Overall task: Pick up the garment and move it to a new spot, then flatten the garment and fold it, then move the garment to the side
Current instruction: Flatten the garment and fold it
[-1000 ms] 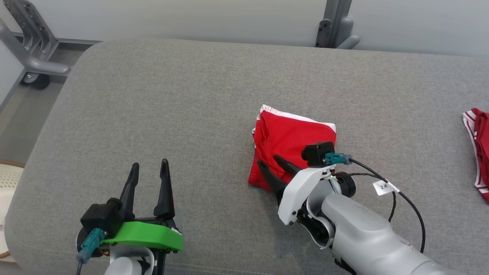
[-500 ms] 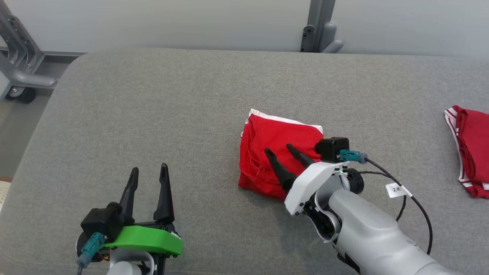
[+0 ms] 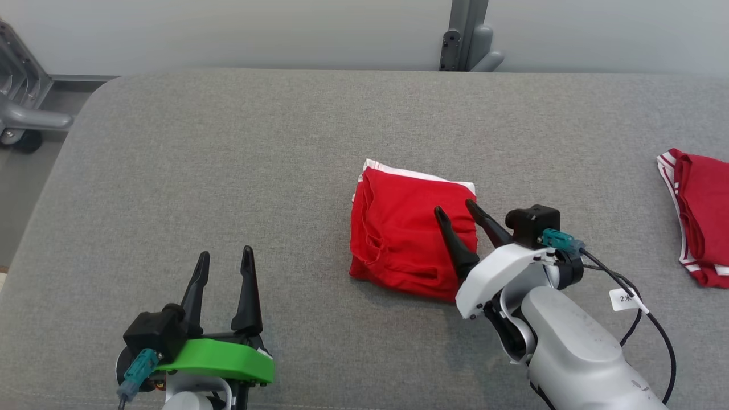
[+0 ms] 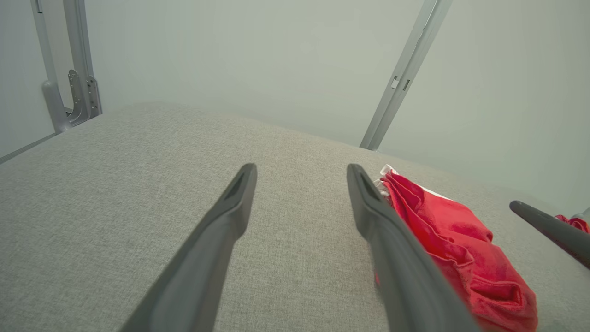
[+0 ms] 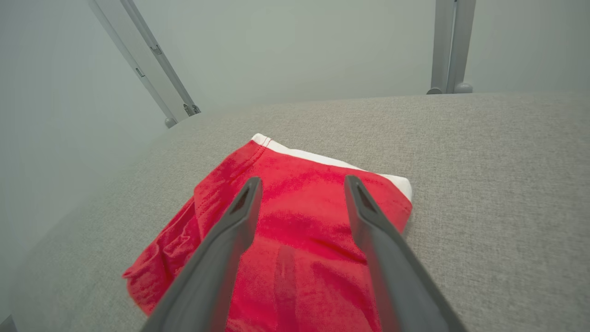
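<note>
Garment (image 3: 407,228) lies folded on the grey cushion (image 3: 228,148), a little right of the middle in your head view. It is red, with a white band along its far edge, and it makes a roughly square packet; the side toward the robot's left shows some loose layered folds.

Your right gripper (image 3: 454,206) is released; its two dark fingers stand apart with nothing between them. In the head view they lie over the right part of the garment, pointing away from the robot and a little to the left. In the right wrist view the same gripper (image 5: 303,180) has red cloth (image 5: 286,258) under both fingers, and the tips reach almost to the white band. You cannot tell from these views if the tips touch the fabric or only hang just above it.

Your left gripper (image 3: 225,253) is also released and grasps nothing; it sits at the lower left, over bare cushion, well apart from the garment. In the left wrist view its fingers (image 4: 221,230) are spread, and the garment (image 4: 461,258) shows just beyond the right one.

A second garment (image 3: 697,222), red with white stripes, lies at the far right edge of the cushion, well apart from the first. A black cable (image 3: 655,324) with a small white tag (image 3: 625,298) runs from the right wrist; a grey post (image 3: 464,34) stands behind the cushion against the pale wall (image 3: 285,28).
</note>
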Robot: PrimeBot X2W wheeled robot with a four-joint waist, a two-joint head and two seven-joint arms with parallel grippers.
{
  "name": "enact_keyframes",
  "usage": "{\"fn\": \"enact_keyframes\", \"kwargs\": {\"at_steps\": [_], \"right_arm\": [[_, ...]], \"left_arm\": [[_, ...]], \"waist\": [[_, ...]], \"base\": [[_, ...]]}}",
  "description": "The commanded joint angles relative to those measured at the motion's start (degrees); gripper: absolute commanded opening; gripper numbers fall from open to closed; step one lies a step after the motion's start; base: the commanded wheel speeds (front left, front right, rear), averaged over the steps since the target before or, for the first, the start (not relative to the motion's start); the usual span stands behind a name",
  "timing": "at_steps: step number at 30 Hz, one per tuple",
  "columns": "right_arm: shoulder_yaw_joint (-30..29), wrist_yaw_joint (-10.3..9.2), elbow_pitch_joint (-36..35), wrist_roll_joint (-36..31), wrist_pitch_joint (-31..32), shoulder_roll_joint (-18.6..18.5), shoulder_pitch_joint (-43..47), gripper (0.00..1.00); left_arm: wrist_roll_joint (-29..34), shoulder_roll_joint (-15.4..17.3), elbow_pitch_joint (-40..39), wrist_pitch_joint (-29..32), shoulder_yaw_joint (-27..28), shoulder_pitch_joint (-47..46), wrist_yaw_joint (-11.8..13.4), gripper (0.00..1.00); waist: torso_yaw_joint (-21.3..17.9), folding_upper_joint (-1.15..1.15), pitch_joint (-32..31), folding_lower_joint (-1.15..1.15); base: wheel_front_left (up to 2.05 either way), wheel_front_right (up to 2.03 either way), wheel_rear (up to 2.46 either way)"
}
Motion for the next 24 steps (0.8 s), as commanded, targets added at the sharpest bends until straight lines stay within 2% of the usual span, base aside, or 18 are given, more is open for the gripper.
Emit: {"fn": "enact_keyframes", "kwargs": {"at_steps": [1,8,13,24], "right_arm": [[-0.1,-0.01,-0.1,-0.9,-0.1,0.0,0.9,0.0],[1.5,-0.01,2.2,-5.4,-0.1,0.6,-0.1,0.0],[4.2,-0.01,4.2,-5.3,-0.1,0.8,-0.8,0.0],[16.2,-0.01,6.9,-5.1,-0.1,0.8,-3.2,0.0]], "left_arm": [[0.6,0.2,-0.2,0.0,0.0,-0.4,-0.2,1.0],[0.3,0.1,0.1,0.0,-0.4,-2.2,-0.3,1.0],[0.1,0.0,0.2,0.0,-0.5,-3.0,-0.3,1.0],[0.0,-0.2,0.2,0.0,-0.4,-4.0,-0.6,1.0]], "waist": [[0.4,0.58,0.5,0.0],[3.0,0.58,2.8,0.0],[5.6,0.58,3.9,0.0],[9.4,0.58,5.8,0.0]], "base": [[0.0,0.0,0.0],[0.0,0.0,0.0],[0.0,0.0,0.0],[0.0,0.0,0.0]]}}
